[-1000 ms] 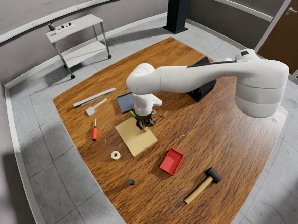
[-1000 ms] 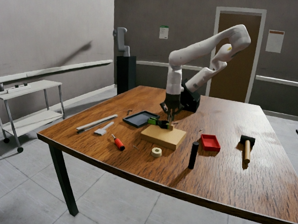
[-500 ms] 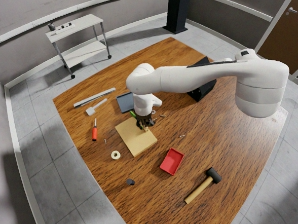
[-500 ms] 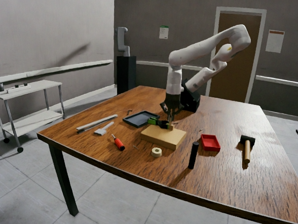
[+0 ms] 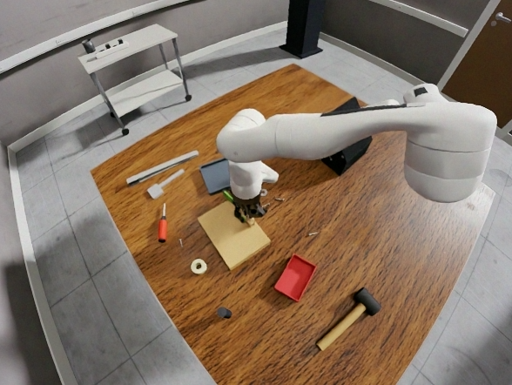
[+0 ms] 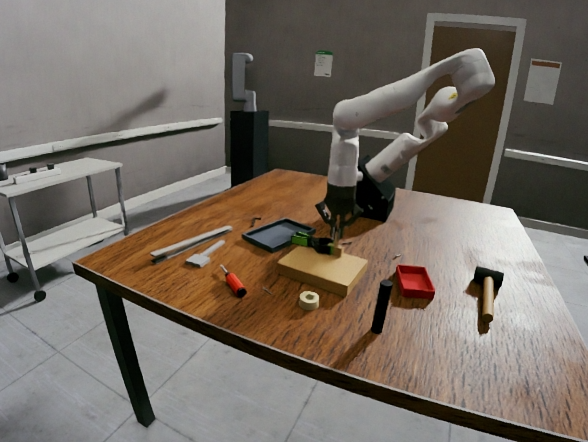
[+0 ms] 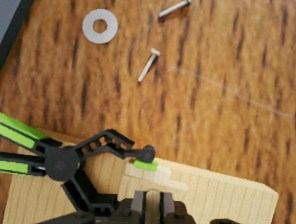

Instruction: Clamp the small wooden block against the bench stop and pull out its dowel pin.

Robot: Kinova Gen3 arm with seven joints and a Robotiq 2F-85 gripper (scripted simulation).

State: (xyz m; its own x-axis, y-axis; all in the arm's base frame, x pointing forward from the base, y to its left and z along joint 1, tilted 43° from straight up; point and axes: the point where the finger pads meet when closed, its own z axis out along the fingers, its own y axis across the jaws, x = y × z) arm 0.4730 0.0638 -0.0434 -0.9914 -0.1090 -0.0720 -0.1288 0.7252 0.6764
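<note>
Before you on the bench (image 5: 370,244) (image 6: 450,235), a red-handled screwdriver (image 5: 162,228) (image 6: 234,283) lies near a roll of pale tape (image 5: 195,266) (image 6: 309,300). A black cylinder (image 5: 224,313) (image 6: 381,306) stands upright, well apart from a black-headed mallet (image 5: 348,320) (image 6: 488,295). A shallow red tray (image 5: 296,278) (image 6: 415,281) sits between tape and mallet, while your view from the wrist shows a flat gray washer (image 7: 90,26) beside two small metal fasteners.
</note>
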